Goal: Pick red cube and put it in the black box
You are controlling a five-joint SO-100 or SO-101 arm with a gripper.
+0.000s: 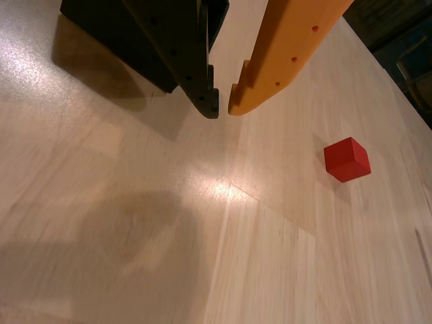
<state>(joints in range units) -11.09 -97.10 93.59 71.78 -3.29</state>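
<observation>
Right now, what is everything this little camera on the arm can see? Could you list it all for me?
Red cube: one, red, resting on the table at the right of the wrist view, apart from the fingers.
Black box: one, black, top left corner, partly hidden behind the black finger; only part of it is in frame.
Table: one, pale wood, shiny with a light glare near the middle, under everything.
Dark area past the table edge: top right, too dim to tell what is there.
Gripper: one, with a black finger and an orange finger, coming in from the top; the tips are nearly together and hold nothing.
</observation>
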